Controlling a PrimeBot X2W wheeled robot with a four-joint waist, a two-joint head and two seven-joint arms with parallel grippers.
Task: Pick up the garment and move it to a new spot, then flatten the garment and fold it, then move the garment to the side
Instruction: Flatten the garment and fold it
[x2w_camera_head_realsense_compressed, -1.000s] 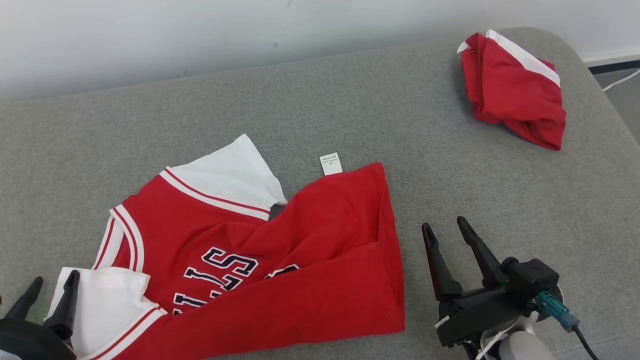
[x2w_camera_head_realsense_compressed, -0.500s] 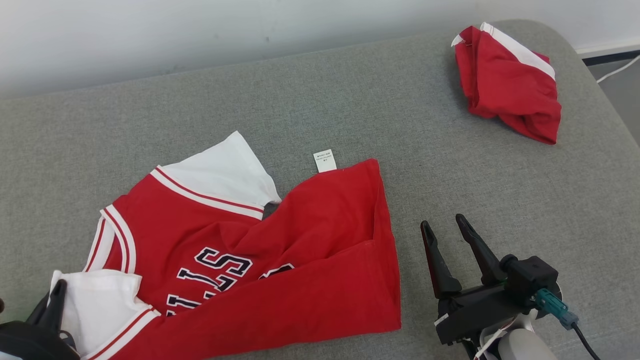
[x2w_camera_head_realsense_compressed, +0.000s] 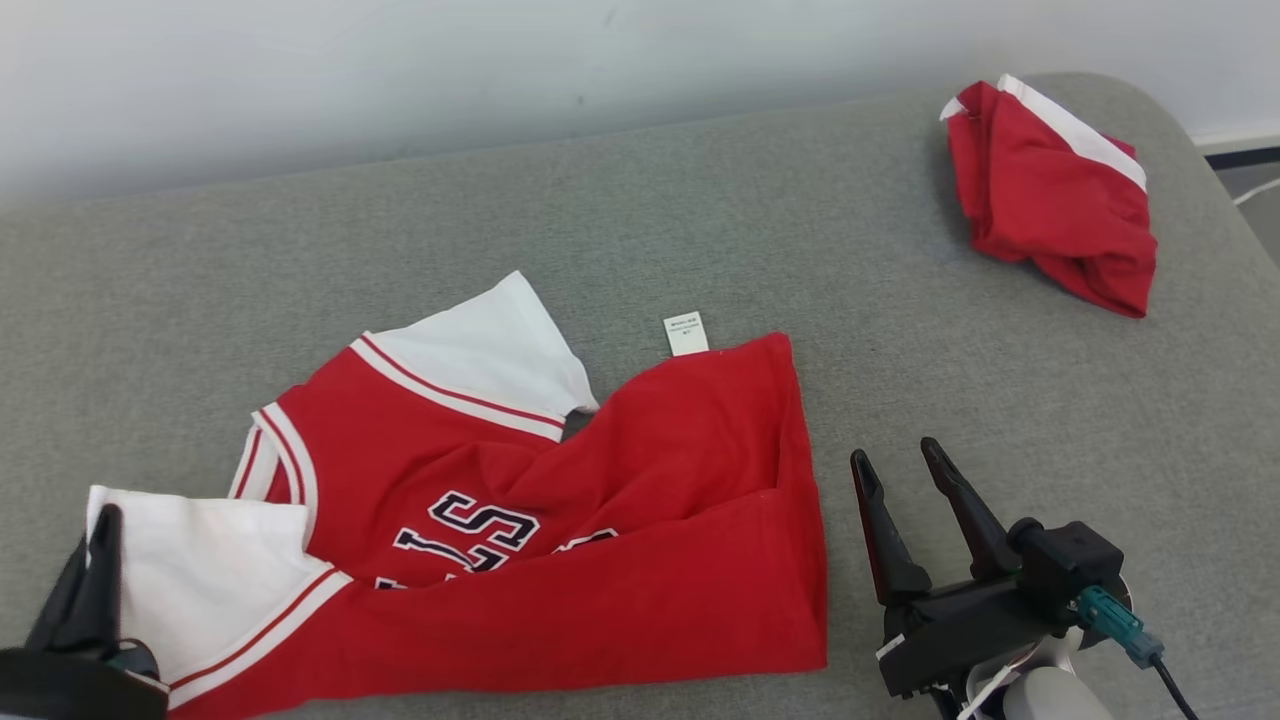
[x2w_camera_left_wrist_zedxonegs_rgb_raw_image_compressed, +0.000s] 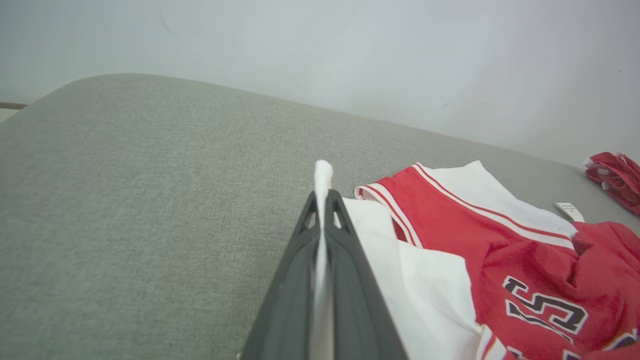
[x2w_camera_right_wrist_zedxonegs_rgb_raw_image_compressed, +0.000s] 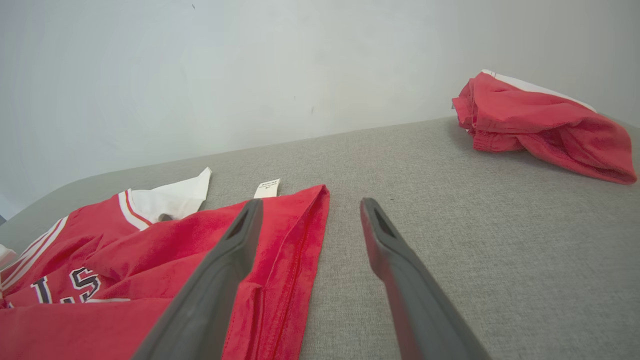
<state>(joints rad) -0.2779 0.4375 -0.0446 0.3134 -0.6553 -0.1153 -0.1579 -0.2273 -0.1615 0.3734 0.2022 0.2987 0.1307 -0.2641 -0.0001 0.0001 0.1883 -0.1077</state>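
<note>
The garment (x2w_camera_head_realsense_compressed: 600, 530) is a red jersey with white sleeves and dark lettering, lying rumpled on the grey cushion (x2w_camera_head_realsense_compressed: 640, 230). At the lower left of the head view my left gripper (x2w_camera_head_realsense_compressed: 103, 520) is shut on the corner of the near white sleeve (x2w_camera_head_realsense_compressed: 200, 580). The left wrist view shows white cloth pinched between that gripper's (x2w_camera_left_wrist_zedxonegs_rgb_raw_image_compressed: 323, 192) fingers, with the garment (x2w_camera_left_wrist_zedxonegs_rgb_raw_image_compressed: 525, 270) to the right. My right gripper (x2w_camera_head_realsense_compressed: 895, 460) stands open just right of the garment's hem, above the cushion. In the right wrist view its tips (x2w_camera_right_wrist_zedxonegs_rgb_raw_image_compressed: 310, 207) straddle the red hem (x2w_camera_right_wrist_zedxonegs_rgb_raw_image_compressed: 300, 250).
A second red and white garment (x2w_camera_head_realsense_compressed: 1055, 200) lies bundled at the cushion's far right corner, also seen as the bundle (x2w_camera_right_wrist_zedxonegs_rgb_raw_image_compressed: 540, 127) in the right wrist view. A pale wall (x2w_camera_head_realsense_compressed: 500, 60) runs behind the cushion. The cushion's right edge curves down beside a cable on the floor.
My left gripper has closed on the near white sleeve's corner and lifted it slightly. The head camera has shifted a little. The right gripper has kept its place.
</note>
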